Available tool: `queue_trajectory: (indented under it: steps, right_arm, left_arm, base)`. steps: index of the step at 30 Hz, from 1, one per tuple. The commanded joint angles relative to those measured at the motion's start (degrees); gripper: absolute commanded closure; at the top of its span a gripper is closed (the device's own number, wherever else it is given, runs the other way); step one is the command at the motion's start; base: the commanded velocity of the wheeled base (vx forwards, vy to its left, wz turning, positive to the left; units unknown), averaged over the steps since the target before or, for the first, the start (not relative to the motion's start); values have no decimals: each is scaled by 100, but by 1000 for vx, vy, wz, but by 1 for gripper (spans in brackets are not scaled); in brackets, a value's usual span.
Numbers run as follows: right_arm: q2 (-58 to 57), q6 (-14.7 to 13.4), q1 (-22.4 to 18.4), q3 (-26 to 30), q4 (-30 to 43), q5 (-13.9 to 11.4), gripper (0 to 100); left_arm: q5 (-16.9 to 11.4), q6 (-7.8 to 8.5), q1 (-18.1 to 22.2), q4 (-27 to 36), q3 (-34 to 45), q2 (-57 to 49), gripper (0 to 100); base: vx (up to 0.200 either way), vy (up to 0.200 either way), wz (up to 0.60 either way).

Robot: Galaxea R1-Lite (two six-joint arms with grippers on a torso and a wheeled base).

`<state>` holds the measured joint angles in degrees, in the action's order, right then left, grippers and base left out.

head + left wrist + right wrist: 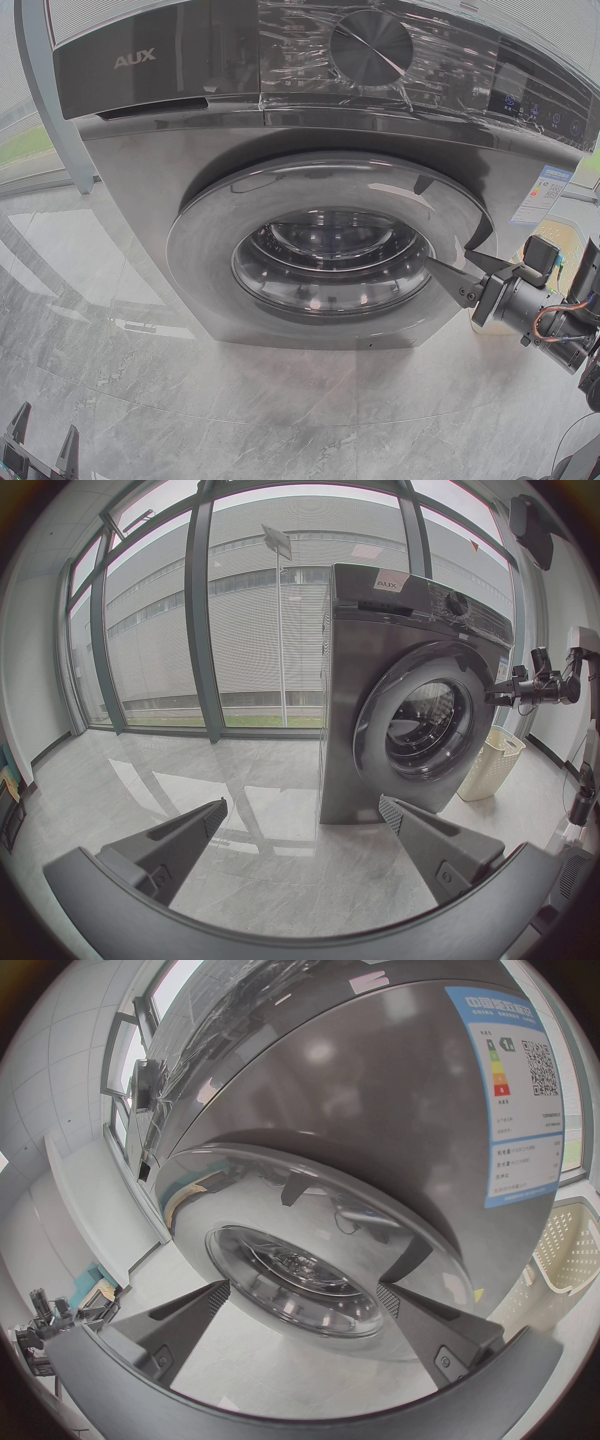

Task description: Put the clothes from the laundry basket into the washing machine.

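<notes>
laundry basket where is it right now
In the left wrist view the laundry basket stands on the floor at the washing machine's right side, near the right gripper.

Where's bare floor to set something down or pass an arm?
Bare: grey tiled floor before the dark grey washing machine and left of it toward the windows. Crowded: its right, with the open right gripper and cream laundry basket.

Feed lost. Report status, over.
Left claw open, low. Right claw open, beside washing machine door. Door shut, blocks loading. Laundry basket beside machine.
</notes>
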<state>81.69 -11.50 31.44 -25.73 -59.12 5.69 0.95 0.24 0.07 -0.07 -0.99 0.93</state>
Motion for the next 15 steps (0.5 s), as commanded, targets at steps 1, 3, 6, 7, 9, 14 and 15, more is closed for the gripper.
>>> queue_trajectory:
  steps: [1, 3, 6, 7, 9, 14, 15]
  right_arm:
    - [-109, 60, 73, 227, -82, 37, 0]
    - [-224, 156, 213, 446, -73, -7, 0]
    - [-593, 253, 627, 1132, -55, -165, 0]
    - [-689, 262, 697, 1334, -55, -227, 0]
    - [-988, 288, 750, 1826, -55, -394, 0]
    - [-1990, 350, 521, 2486, 15, -420, 0]
    - [-2025, 359, 495, 2503, 15, -420, 0]
  left_arm:
    - [2, -7, 1, -1, 99, -75, 0]
    - [2, -7, 1, -1, 99, -75, 0]
    - [2, -7, 1, -1, 99, -75, 0]
    - [2, -16, 1, -1, 99, -75, 0]
    - [-7, -16, 1, -1, 99, -75, 0]
    - [-7, -16, -7, -1, 90, -75, 0]
    - [-7, -16, -7, -1, 99, -75, 0]
  base:
    - [0, 0, 0]
    - [0, 0, 0]
    - [0, 0, 0]
    - [0, 0, 0]
    - [0, 0, 0]
    - [0, 0, 0]
    - [0, 0, 0]
